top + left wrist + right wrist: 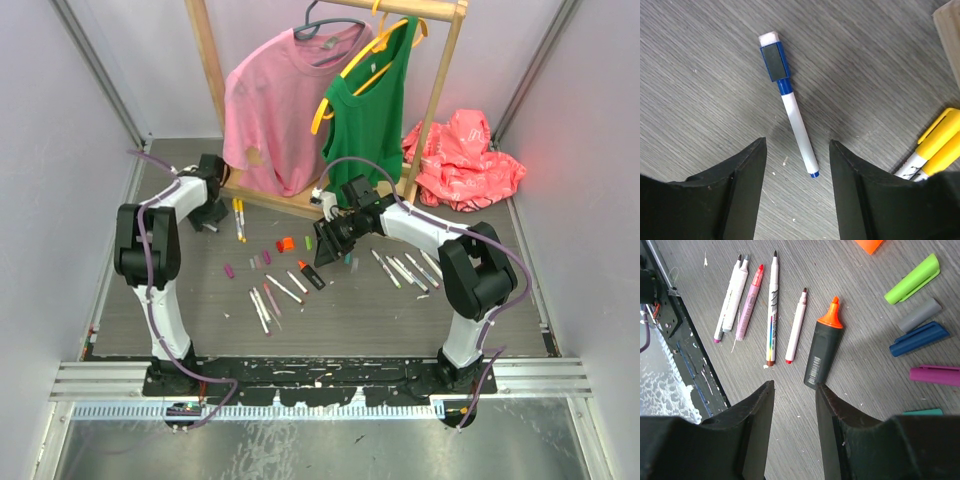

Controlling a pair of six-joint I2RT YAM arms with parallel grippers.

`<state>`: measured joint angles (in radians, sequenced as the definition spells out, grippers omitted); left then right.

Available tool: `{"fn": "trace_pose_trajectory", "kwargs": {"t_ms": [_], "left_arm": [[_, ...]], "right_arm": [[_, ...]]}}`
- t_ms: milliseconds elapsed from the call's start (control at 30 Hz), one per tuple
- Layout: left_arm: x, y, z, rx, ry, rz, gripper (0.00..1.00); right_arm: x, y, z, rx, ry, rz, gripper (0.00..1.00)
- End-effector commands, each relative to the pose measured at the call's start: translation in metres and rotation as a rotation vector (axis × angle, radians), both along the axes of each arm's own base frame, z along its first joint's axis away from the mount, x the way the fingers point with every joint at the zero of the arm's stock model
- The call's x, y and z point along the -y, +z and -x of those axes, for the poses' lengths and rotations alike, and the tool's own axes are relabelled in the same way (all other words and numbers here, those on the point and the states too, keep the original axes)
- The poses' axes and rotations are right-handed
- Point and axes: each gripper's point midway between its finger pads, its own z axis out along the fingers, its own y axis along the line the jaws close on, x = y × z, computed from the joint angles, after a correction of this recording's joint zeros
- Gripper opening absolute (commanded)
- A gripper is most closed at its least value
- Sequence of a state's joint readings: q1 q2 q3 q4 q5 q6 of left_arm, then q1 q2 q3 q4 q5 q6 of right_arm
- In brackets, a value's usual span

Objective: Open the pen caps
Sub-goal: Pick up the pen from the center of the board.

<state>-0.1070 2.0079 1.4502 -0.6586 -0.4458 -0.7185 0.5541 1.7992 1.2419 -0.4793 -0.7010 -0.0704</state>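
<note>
Robot lab cell: plain walls (40,150); aluminium rail (560,378); wooden clothes rack (207,60)

Your top external view sits high above and behind the arm bases, looking down and forward over the whole table (400,310) toward the clothes rack (215,90) at the far end. Your left wrist view is close to the surface, aimed steeply down past the left gripper (797,145). A blue-capped marker (792,107) runs out ahead of the gap, and yellow markers (935,145) lie outside the right-hand jaw. Your right wrist view stands somewhat farther off, looking past the right gripper (794,387). An orange highlighter (824,347) lies just ahead of the gap, with loose pen caps (918,338) ahead and to the right. The top view shares that highlighter and the yellow markers.
</note>
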Motion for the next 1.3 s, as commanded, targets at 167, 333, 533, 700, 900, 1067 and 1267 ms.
{"fn": "trace_pose_trajectory", "kwargs": {"t_ms": [167, 333, 533, 700, 900, 1067, 1267], "left_arm": [[-0.008, -0.002, -0.001, -0.009, 0.018, 0.003, 0.36], [-0.012, -0.007, 0.001, 0.001, 0.03, 0.037, 0.31], [-0.017, -0.016, 0.006, 0.004, 0.049, 0.071, 0.23], [-0.02, -0.022, 0.012, 0.011, 0.063, 0.097, 0.13], [-0.022, -0.012, 0.018, 0.053, 0.063, 0.103, 0.08], [-0.014, 0.008, 0.023, 0.13, 0.032, 0.146, 0.0], [0.003, 0.031, 0.037, 0.252, -0.025, 0.235, 0.0]], "right_arm": [[-0.007, 0.031, -0.008, 0.077, 0.018, -0.069, 0.44], [-0.008, 0.031, -0.007, 0.073, 0.021, -0.072, 0.45], [-0.008, 0.032, -0.007, 0.073, 0.023, -0.075, 0.44], [-0.008, 0.034, -0.005, 0.073, 0.029, -0.081, 0.44], [-0.01, 0.045, -0.002, 0.083, 0.047, -0.113, 0.44], [-0.012, 0.057, 0.002, 0.103, 0.066, -0.154, 0.45], [-0.01, 0.079, 0.004, 0.135, 0.068, -0.233, 0.44]]}}
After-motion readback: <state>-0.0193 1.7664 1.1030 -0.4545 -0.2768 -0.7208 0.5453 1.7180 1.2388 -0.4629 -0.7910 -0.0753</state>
